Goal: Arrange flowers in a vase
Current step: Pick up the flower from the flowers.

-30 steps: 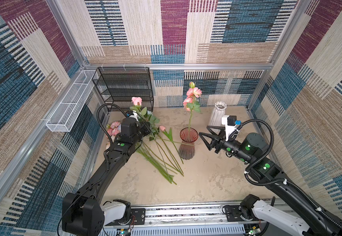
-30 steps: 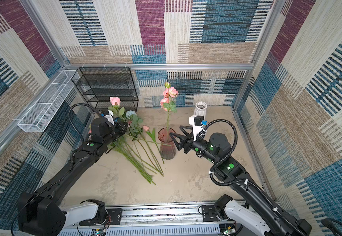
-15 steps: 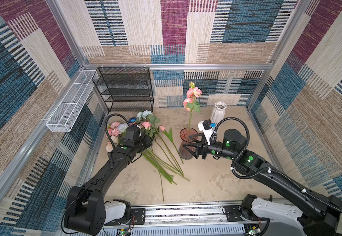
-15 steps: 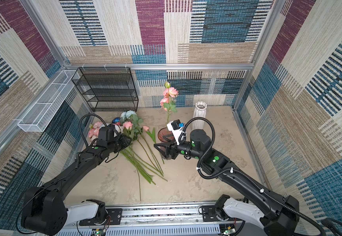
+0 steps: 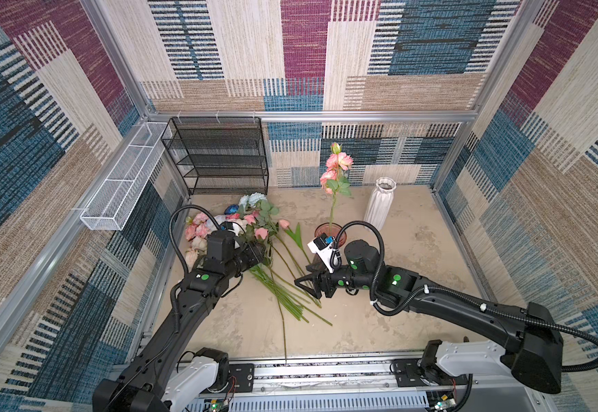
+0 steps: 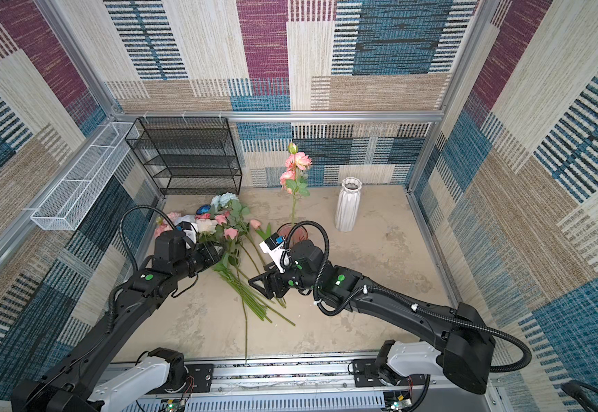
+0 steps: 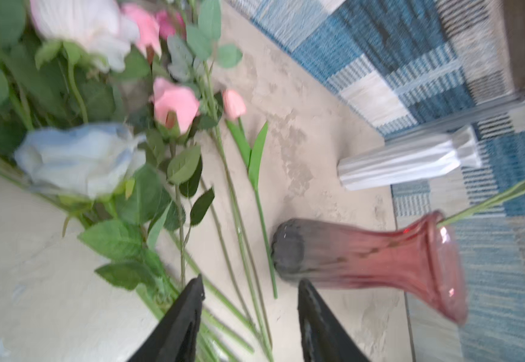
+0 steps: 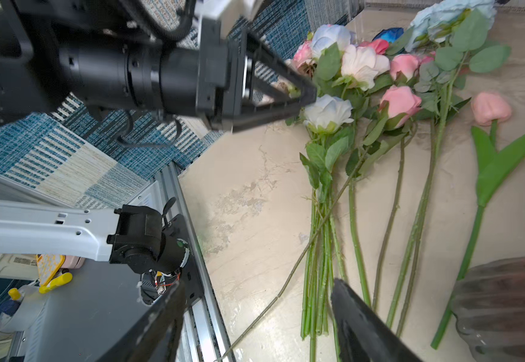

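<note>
L gripper and R gripper noted apart, empty. Risk: bunched stems grabbed together; red vase, close by R wrist, knocked.

We are looking into a robot test cell in a lab. An aluminium frame boxes in a stone-look bench, and patchwork woven panels line the walls. The left arm and right arm are bolted to a slotted rail at the front, with exposed wiring at one base.
</note>
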Controlling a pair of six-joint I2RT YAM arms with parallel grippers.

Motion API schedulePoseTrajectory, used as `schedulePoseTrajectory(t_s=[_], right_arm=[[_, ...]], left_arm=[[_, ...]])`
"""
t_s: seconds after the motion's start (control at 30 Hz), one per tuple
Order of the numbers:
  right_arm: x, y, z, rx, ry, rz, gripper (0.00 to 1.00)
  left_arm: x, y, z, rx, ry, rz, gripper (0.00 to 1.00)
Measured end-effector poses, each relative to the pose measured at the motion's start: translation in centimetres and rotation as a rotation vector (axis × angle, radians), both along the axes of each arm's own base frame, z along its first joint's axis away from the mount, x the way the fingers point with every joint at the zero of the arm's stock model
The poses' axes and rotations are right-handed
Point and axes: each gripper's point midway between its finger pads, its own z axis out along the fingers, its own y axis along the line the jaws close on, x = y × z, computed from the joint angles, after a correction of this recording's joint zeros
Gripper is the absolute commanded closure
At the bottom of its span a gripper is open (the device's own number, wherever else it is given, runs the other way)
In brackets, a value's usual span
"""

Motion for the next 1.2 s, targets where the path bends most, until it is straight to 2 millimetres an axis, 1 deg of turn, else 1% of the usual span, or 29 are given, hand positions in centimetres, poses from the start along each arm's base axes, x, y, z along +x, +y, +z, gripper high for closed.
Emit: schedulePoseTrajectory(t_s=[0.03, 0.17, 0.2, 0.3, 0.43, 0.5, 0.6, 0.77, 0.9, 0.97, 1.07, 1.13, 1.2], right_arm=[[0.1, -0.1, 0.0, 0.000, -0.002, -0.006, 0.25], [0.1, -0.6, 0.5, 0.010, -0.014, -0.029, 0.25], [0.1, -0.7, 0.8, 0.016, -0.019, -0.031, 0.25], [0.2, -1.2, 1.5, 0.028, -0.035, -0.054, 0.25], [0.2, -1.7, 2.3, 0.043, -0.055, -0.073, 0.25], [0.2, -2.0, 2.7, 0.050, -0.064, -0.082, 0.25], [0.4, -2.4, 2.9, 0.049, -0.073, -0.102, 0.25], [0.1, -2.9, 2.9, 0.045, -0.073, -0.107, 0.25], [0.3, -3.3, 2.9, 0.040, -0.076, -0.128, 0.25], [0.3, -3.4, 3.1, 0.042, -0.077, -0.130, 0.25], [0.3, -3.6, 3.3, 0.044, -0.083, -0.138, 0.25], [0.4, -3.8, 3.3, 0.042, -0.086, -0.148, 0.25], [0.4, -3.9, 3.5, 0.043, -0.090, -0.154, 0.25]], left_arm=[[-0.9, -0.5, -0.9, 0.008, 0.026, -0.025, 0.49], [-5.4, -3.6, -4.9, 0.058, 0.137, -0.175, 0.49], [-6.5, -4.0, -6.1, 0.074, 0.169, -0.205, 0.50], [-8.7, -4.1, -9.0, 0.127, 0.245, -0.244, 0.57], [-10.3, -4.4, -11.8, 0.166, 0.322, -0.284, 0.65], [-10.5, -4.4, -12.8, 0.181, 0.352, -0.286, 0.69], [-10.1, -4.7, -13.5, 0.187, 0.361, -0.287, 0.72], [-9.5, -5.0, -14.7, 0.209, 0.390, -0.289, 0.73], [-9.1, -4.7, -15.7, 0.243, 0.407, -0.277, 0.82], [-9.0, -4.7, -15.8, 0.252, 0.407, -0.276, 0.88], [-8.7, -4.4, -15.6, 0.268, 0.389, -0.271, 0.93], [-8.6, -4.4, -14.9, 0.264, 0.368, -0.269, 0.95], [-8.2, -4.4, -13.7, 0.259, 0.328, -0.262, 0.98]])
